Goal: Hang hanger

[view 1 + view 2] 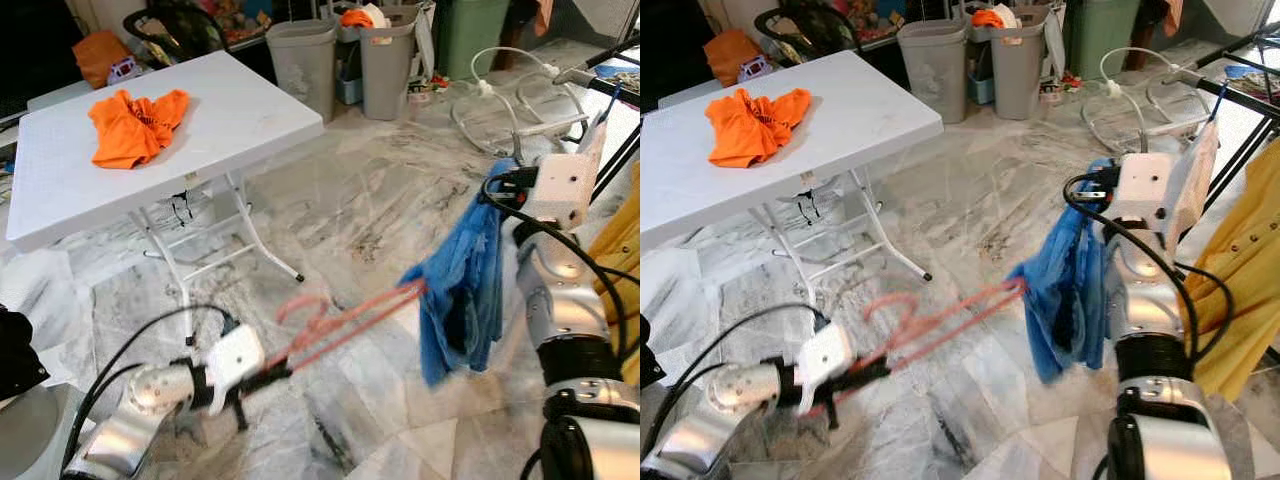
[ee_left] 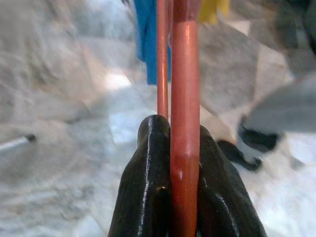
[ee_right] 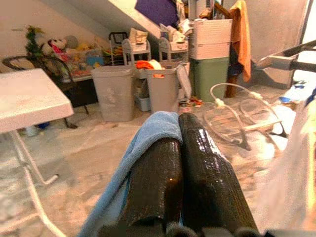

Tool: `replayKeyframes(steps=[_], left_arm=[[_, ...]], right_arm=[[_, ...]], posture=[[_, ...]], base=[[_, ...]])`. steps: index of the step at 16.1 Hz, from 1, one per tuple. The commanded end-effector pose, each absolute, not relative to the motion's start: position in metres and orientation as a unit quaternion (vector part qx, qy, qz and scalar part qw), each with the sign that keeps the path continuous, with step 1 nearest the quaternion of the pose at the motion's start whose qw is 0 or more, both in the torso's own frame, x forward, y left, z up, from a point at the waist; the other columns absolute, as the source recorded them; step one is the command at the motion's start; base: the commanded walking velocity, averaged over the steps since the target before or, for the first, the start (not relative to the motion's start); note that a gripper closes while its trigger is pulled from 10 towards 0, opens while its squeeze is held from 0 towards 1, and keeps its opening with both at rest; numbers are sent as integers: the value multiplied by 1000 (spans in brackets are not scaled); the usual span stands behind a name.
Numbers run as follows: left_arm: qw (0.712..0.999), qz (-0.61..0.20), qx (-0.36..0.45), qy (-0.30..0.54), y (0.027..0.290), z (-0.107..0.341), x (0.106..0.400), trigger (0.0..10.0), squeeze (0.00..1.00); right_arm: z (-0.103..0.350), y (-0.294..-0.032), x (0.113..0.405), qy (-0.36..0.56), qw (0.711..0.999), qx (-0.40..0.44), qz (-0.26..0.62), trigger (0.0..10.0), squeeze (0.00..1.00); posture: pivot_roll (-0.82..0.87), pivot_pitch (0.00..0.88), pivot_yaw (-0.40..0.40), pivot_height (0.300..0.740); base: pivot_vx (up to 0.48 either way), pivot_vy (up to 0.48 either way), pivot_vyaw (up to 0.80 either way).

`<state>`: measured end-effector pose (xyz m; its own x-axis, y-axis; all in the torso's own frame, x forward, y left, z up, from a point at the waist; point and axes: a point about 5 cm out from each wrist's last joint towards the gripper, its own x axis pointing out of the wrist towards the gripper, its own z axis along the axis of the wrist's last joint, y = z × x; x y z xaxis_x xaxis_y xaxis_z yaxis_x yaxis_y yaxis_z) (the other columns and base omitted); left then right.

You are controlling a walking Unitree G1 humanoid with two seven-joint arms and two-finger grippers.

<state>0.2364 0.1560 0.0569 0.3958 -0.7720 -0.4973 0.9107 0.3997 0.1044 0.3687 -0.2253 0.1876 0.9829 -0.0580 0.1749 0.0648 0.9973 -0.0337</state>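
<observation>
My left gripper [image 1: 262, 372], lower left, is clamped on the orange hanger [image 1: 345, 322]; right gripper [image 3: 178, 163] is pinching the blue cloth [image 1: 462, 290] mid-right. Cloth's barely hooked on one tip, so I'd say nothing's hung yet.

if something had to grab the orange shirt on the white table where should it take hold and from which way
Take the orange shirt at its bunched, raised middle, coming straight down from above. It lies crumpled in a heap on the white table, so the folds there stand up enough to pinch, while its edges lie flat on the tabletop. The space above it looks open, though both grippers are occupied now.
</observation>
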Motion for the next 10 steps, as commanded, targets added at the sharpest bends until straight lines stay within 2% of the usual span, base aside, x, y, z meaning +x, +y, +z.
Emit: replayKeyframes(steps=[1,2,3,6,9,10], left_arm=[[801,-525,198,207,159,55,232,0,0],[787,-553,173,211,150,56,226,0,0],[779,-560,179,220,149,55,224,0,0],[774,-549,192,250,154,48,224,0,0],[763,-571,175,247,147,52,222,0,0],[761,-577,172,243,146,56,222,0,0]], right_arm=[[211,-220,373,-129,991,-13,-24,0,0],[213,-228,374,-125,990,-33,-49,0,0],[214,-235,373,-128,989,-19,-69,0,0],[230,-235,372,-164,984,-4,-67,0,0],[232,-233,371,-170,982,-50,-66,0,0],[224,-238,371,-152,980,-93,-84,0,0]], posture=[[-145,7,87,740],[-148,8,87,740],[-147,9,86,740],[-151,13,93,740],[-157,14,95,740],[-154,14,94,740]], base=[[0,0,0],[0,0,0],[0,0,0],[0,0,0],[0,0,0],[0,0,0]])
